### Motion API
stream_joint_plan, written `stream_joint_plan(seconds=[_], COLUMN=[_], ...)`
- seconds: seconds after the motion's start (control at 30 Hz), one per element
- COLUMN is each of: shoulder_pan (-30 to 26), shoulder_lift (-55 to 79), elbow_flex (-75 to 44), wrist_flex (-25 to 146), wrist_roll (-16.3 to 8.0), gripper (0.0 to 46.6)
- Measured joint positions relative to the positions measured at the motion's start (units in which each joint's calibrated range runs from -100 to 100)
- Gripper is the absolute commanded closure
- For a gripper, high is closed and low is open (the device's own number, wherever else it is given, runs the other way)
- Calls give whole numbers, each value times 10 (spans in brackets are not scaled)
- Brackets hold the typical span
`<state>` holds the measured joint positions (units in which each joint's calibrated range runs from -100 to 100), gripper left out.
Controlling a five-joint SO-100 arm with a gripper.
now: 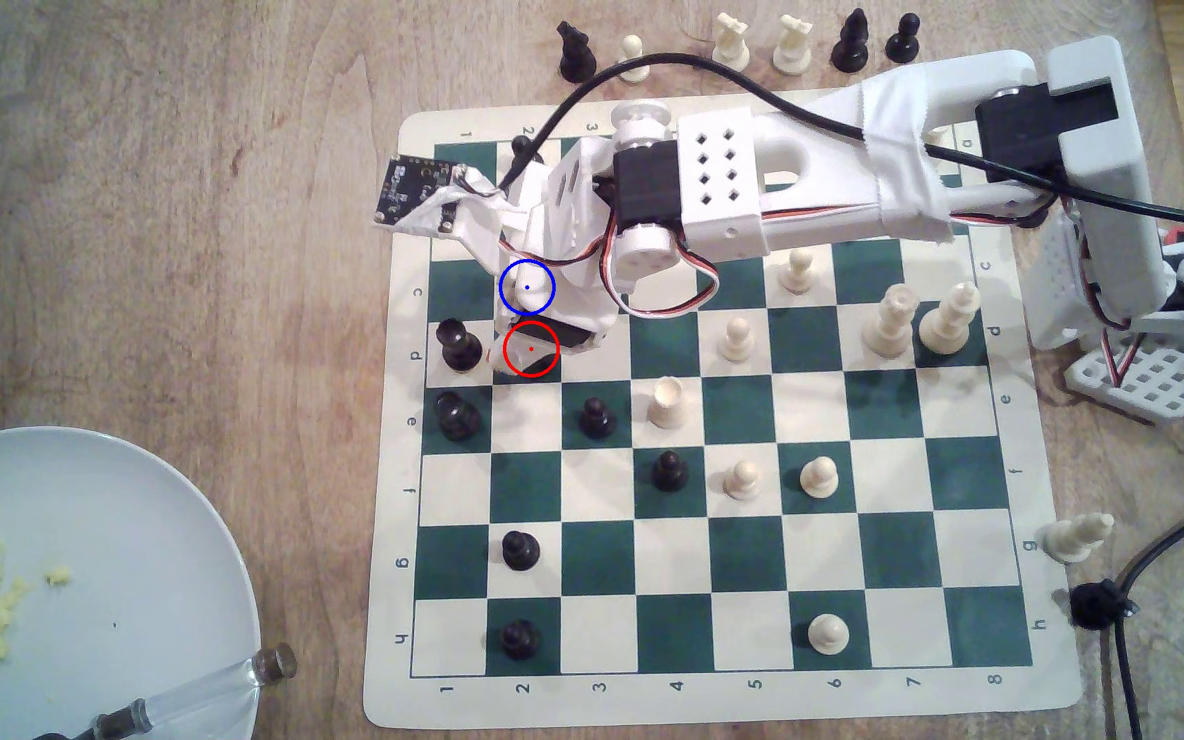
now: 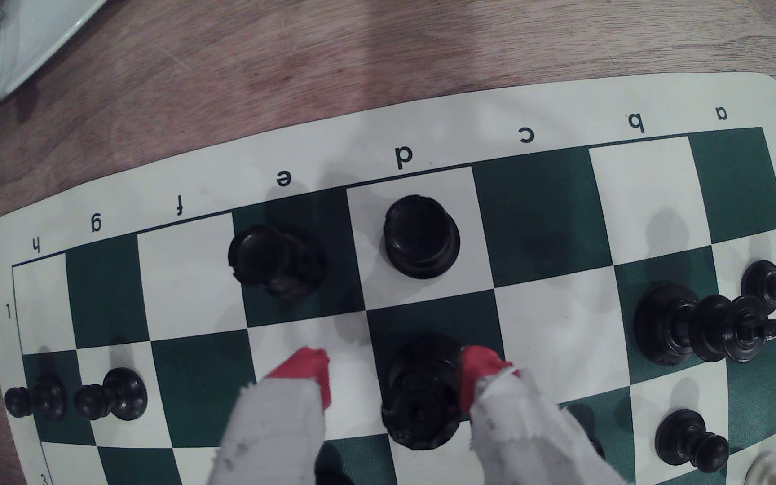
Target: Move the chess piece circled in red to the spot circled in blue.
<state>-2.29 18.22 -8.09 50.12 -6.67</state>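
From my remote seat, the chess piece (image 2: 423, 391) stands on the green square d2, going by the printed "d" on the board's (image 2: 199, 154) margin and the "2" in the exterior view. It is upright with its long axis vertical. Its wide base is on the square and its flat ringed top faces up at the wrist camera.

The pincer (image 2: 393, 363) straddles it with the jaws spread wide and nothing clamped. One red-taped fingertip (image 2: 475, 377) sits right up against the piece's flank, though I cannot tell whether it touches. The other tip is well clear, over the cream square e2.

The spot (image 2: 558, 336) is the cream square c2, just beside the piece's square and bare. In the exterior view the blue ring (image 1: 554, 288) is drawn at 12 o'clock from the red ring (image 1: 558, 349), and both lie over the arm's gripper.

Another black piece (image 2: 421, 238) stands on d1, and a ridged one (image 2: 274, 261) on e1. Letters a to h and numbers 1 to 8 run along the board's margins. On the wooden bench (image 1: 148, 213), at 8 o'clock from the board, sits a pale plate (image 1: 148, 498).
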Motion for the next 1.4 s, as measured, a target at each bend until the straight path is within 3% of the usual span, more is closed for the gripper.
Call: stream_joint_plan(seconds=[0.5,0.63,0.73,0.87,1.4], shoulder_pan=[0,0,0,0,-3], shoulder_lift=[0,11,14,14,14], elbow_flex=[0,0,0,0,0], wrist_flex=[28,29,29,29,29], wrist_roll=[0,0,0,0,5], gripper=[314,330,369,362,409])
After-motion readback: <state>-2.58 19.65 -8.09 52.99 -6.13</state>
